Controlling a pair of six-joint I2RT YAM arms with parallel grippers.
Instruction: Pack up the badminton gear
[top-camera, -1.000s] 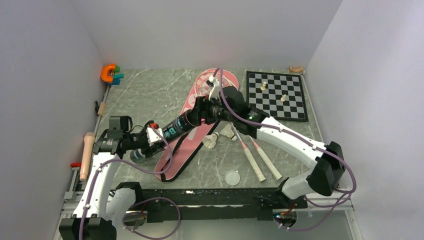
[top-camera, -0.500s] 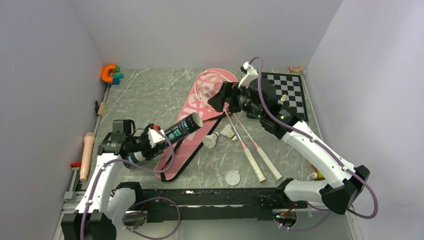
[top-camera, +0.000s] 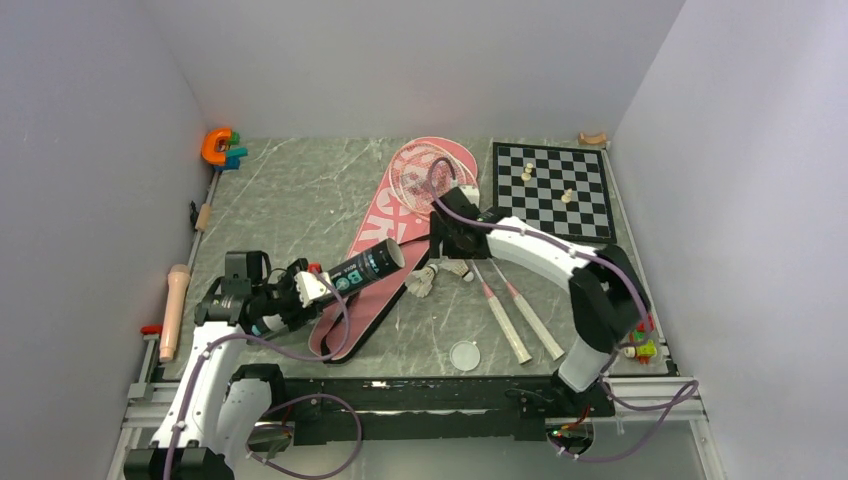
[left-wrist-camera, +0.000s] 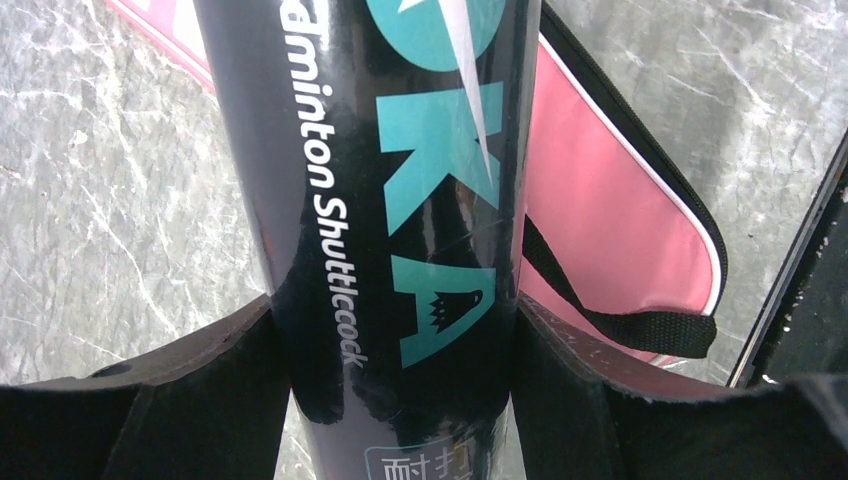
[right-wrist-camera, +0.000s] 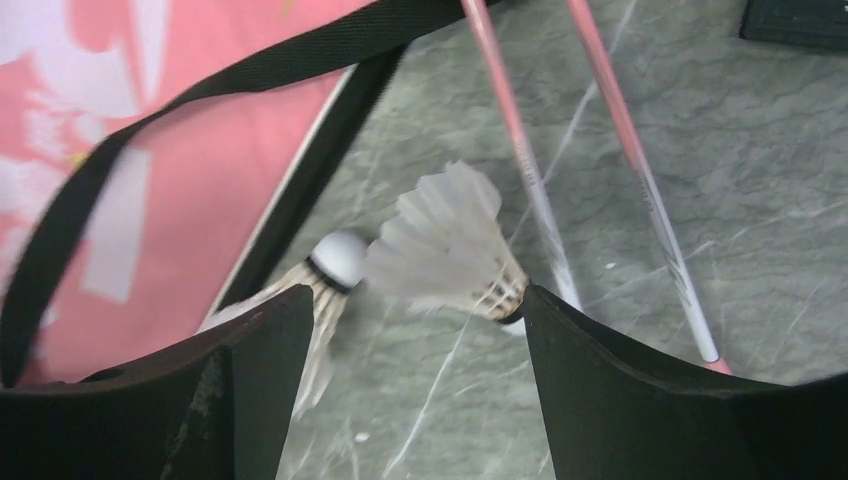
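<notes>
We find the left gripper clamped around the near end of the long black tube, a glossy cylinder with teal lettering. In the left wrist view its 2 dark fingers press against both sides of it. The tube slants away to the right, and its far end sits above the long pink fabric racket bag, which lies diagonally across the grey marble table. The bag's black strap loops out at its near end.

The right gripper points down with its jaws spread wide, pinching nothing. Below it lie 2 white feather shuttlecocks on the table, just beside the bag's right edge. In the right wrist view, one lies in the gap between the fingertips with its cork end toward the right finger; we cannot tell whether it touches. The other lies close against it by the left finger, which partly hides its feathers.

The 2 thin pink-and-white rackets lie side by side. Their heads rest on the bag's wide far end, and their handles point toward the near edge, just right of the shuttlecocks. A small clear round disc lies near the handles. The black-and-white chessboard sits at the far right, and the orange and teal toy in the far left corner.
</notes>
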